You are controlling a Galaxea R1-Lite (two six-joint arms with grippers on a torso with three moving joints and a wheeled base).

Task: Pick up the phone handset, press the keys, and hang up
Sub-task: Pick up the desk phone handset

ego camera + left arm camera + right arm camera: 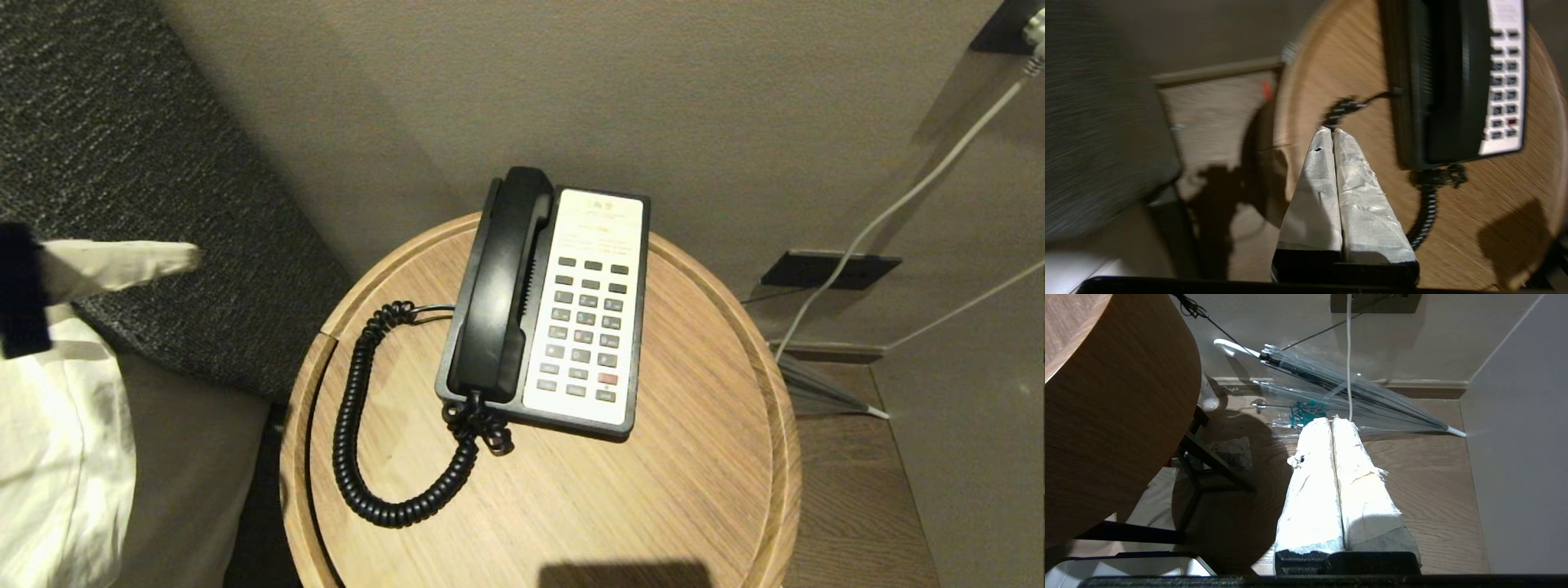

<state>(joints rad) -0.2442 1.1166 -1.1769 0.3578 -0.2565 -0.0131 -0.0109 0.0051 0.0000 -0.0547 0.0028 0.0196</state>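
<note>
Right then, the phone handset (498, 286) lay in its cradle on the left side of the phone base (584, 310), not lifted yet. It was black and shiny, and it ran from the 12 o'clock end of the base to the 6 o'clock end. Gray keys (584, 327) sat in rows on the white face beside it, with one red key low down. A black coiled cord (359, 425) hung from the handset's near end and looped out toward 8 o'clock on the round wooden table (653, 490).

Off at 9 o'clock from the phone, the left gripper (175, 257) was in the air, well apart from the table. Its two white-wrapped fingers (1327, 175) were pressed together with nothing between them. It pointed toward the phone.

The right gripper (1333, 421) hung low beside the table, over the wooden floor (1433, 490). Its white fingers were pressed together too and held nothing. A clear umbrella (1339, 392) lay on the floor by the wall past 3 o'clock, and a white cable (898, 204) ran down the wall there.
</note>
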